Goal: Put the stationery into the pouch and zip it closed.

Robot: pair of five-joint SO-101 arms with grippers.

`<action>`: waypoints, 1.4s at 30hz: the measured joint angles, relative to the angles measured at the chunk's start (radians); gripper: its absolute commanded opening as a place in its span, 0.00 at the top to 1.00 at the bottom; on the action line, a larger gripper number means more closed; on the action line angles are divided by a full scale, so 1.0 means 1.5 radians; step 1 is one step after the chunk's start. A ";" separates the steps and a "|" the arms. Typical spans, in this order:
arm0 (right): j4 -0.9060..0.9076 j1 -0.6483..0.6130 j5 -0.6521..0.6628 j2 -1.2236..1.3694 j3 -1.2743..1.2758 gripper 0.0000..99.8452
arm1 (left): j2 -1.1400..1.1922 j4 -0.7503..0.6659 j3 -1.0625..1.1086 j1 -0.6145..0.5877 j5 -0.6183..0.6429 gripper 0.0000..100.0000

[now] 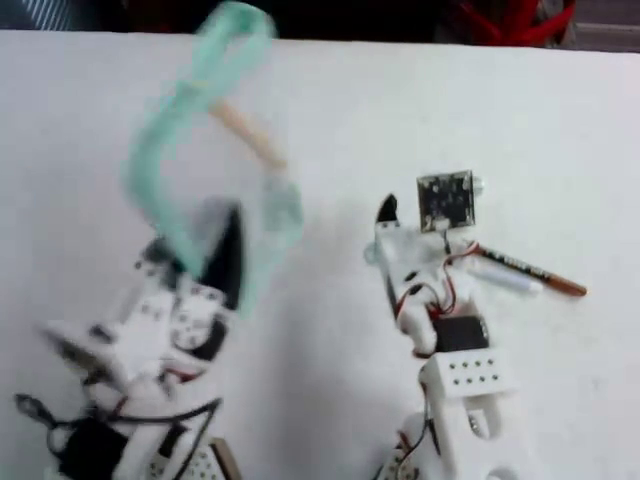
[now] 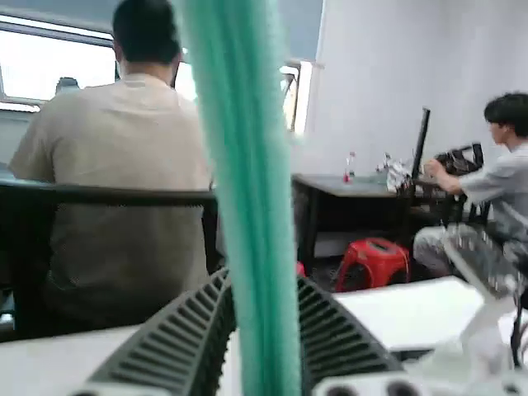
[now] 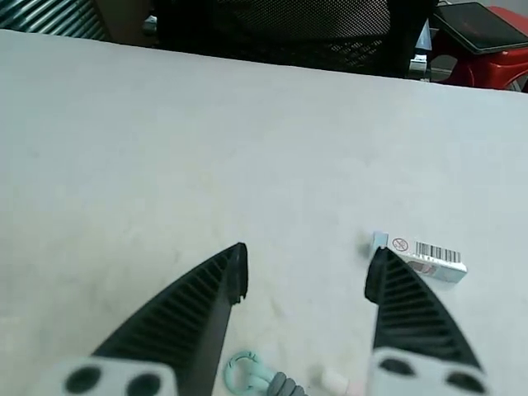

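My left gripper (image 2: 262, 287) pinches the pouch (image 1: 200, 70), hoisting it clear of the table. My right gripper (image 3: 307, 260) hangs spread, nearer the pencil (image 1: 530, 268) (which points sideways, off its right flank).

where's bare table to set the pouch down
The far right of the table, beyond the pencil, is bare; so is the near strip between the two arms. Crowded: beside the right pincer, where the pencil and a white item lie; the held pouch hangs over the far left.
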 measured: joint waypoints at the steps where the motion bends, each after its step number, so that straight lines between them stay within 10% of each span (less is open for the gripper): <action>1: 0.000 0.000 0.000 0.000 0.000 0.77 | 0.006 0.010 0.035 0.008 0.001 0.81; 14: 0.000 0.000 0.000 0.000 0.000 0.77 | 0.019 0.155 0.141 -0.102 -0.092 0.82; 18: 0.000 0.002 0.000 0.000 0.000 0.77 | 0.020 0.162 0.140 -0.063 -0.095 0.98; 25: -0.032 0.083 -0.001 0.000 0.000 0.77 | 0.021 0.078 0.179 0.006 -0.121 0.98; 35: -0.045 0.094 -0.001 0.000 0.000 0.77 | 0.024 -0.121 0.277 -0.104 -0.154 0.98; 42: 0.053 0.094 -0.001 0.060 -0.099 0.77 | 0.024 -0.093 0.278 -0.113 -0.154 0.98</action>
